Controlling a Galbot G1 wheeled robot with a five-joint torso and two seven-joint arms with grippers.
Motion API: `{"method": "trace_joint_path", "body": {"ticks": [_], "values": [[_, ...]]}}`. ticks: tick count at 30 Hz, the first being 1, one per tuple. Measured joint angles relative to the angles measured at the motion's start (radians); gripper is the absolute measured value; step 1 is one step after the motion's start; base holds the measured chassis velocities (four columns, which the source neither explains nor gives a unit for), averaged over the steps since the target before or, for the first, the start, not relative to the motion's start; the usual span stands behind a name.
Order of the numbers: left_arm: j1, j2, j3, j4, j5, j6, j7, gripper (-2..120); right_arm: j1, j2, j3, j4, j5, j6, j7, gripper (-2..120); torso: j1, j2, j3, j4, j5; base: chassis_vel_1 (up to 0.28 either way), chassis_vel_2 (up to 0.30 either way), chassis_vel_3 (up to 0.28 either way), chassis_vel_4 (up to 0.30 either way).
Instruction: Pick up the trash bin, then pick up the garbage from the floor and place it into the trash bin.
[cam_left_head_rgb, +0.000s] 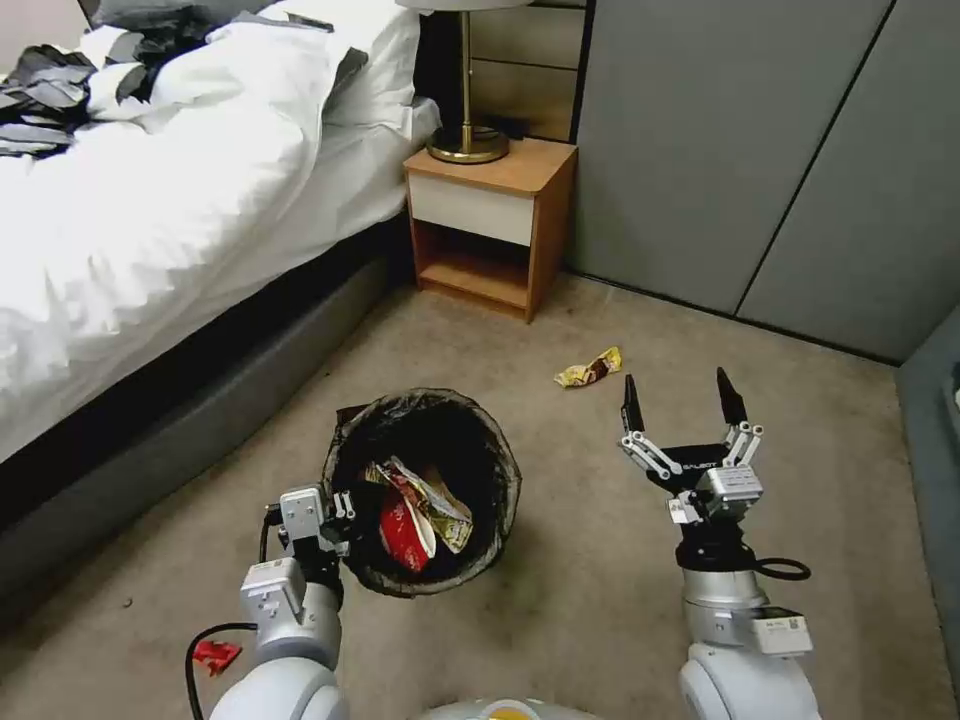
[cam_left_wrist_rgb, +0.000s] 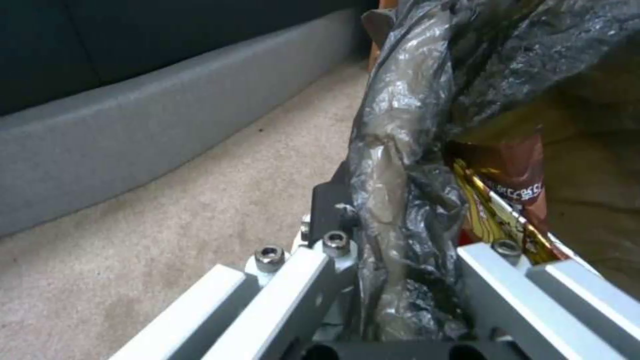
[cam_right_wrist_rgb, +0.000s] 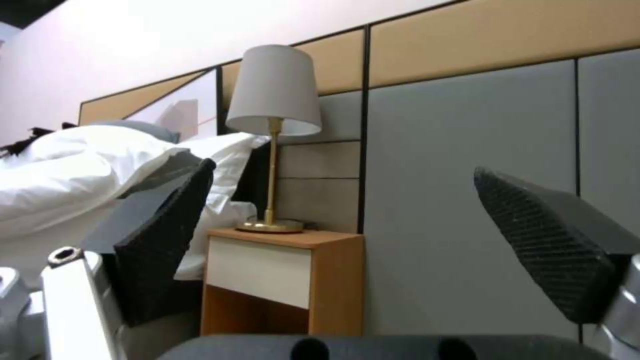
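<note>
The trash bin, lined with a crinkled black bag, hangs low over the carpet and holds red and yellow wrappers. My left gripper is shut on its near-left rim; in the left wrist view the bag-covered rim is pinched in the left gripper, with a brown-gold wrapper just inside. One piece of garbage, a yellow-brown wrapper, lies on the floor ahead. My right gripper is open and empty, right of the bin and just short of that wrapper. The right wrist view shows its fingers spread wide.
The bed and its grey base run along the left. A wooden nightstand with a brass lamp stands in the corner by grey wall panels. A small red scrap lies by my left arm.
</note>
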Motion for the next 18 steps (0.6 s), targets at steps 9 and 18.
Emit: {"method": "trace_joint_path", "body": {"ticks": [9,18], "values": [[-0.004,0.001,0.000,0.001,0.000,0.000,0.001,0,0.009,0.002,0.001,-0.011,-0.003,0.001,-0.001,95,0.000,0.000,0.000,0.0000,0.0000,-0.006,0.003,0.003,-0.004],[-0.006,0.002,-0.001,0.002,-0.001,0.001,0.001,0,0.011,0.003,0.001,-0.015,-0.003,0.003,-0.002,95,0.000,0.000,0.000,0.0000,-0.0001,-0.112,0.102,0.114,-0.108]]}}
